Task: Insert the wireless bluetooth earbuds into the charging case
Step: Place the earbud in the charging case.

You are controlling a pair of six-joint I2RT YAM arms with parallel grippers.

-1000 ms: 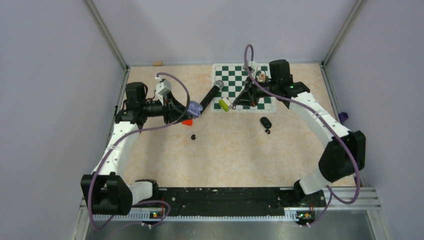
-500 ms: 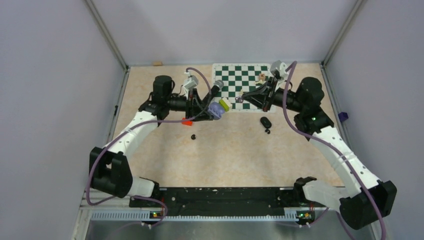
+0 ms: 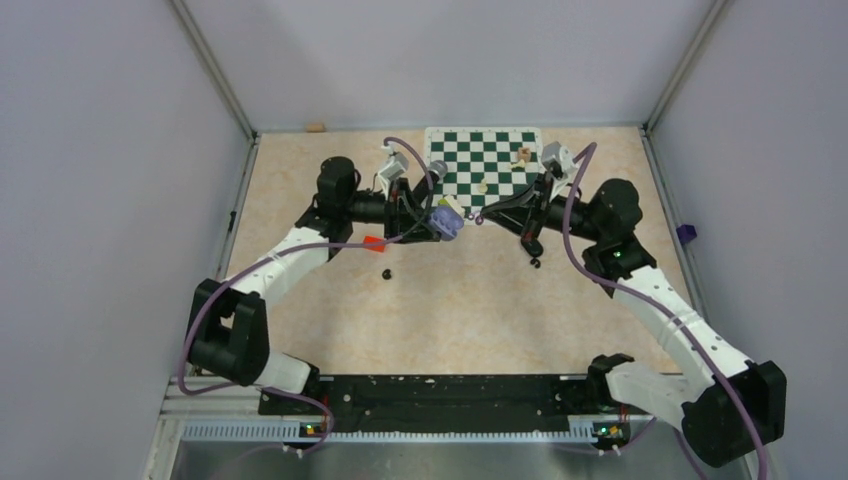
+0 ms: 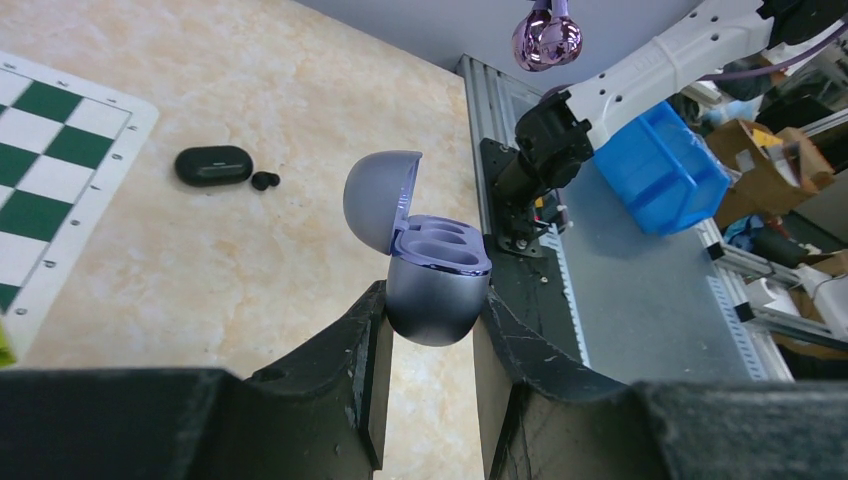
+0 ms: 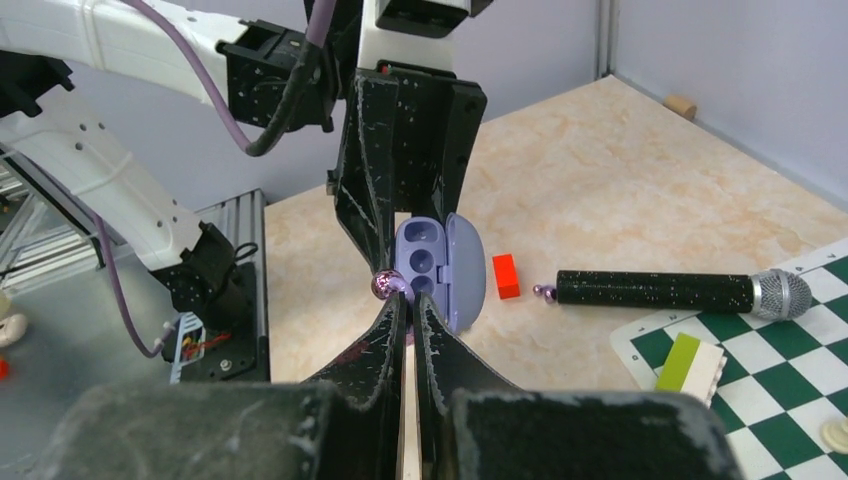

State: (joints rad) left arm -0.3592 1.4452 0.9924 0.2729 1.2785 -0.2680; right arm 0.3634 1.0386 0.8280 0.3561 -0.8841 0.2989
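Though open, rounded lilac case (image 4: 436, 285) clamped in left pincer (image 4: 430, 305), glossy purple earbud (image 5: 384, 287) in right pincer (image 5: 405, 306).

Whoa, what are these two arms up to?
The left gripper holds a purple charging case up off the table, lid open, and its two sockets look empty. The right gripper pinches a shiny purple earbud a short way from the open case, but the earbud is not yet seated in a socket. A black earbud lies loose on the table below them.
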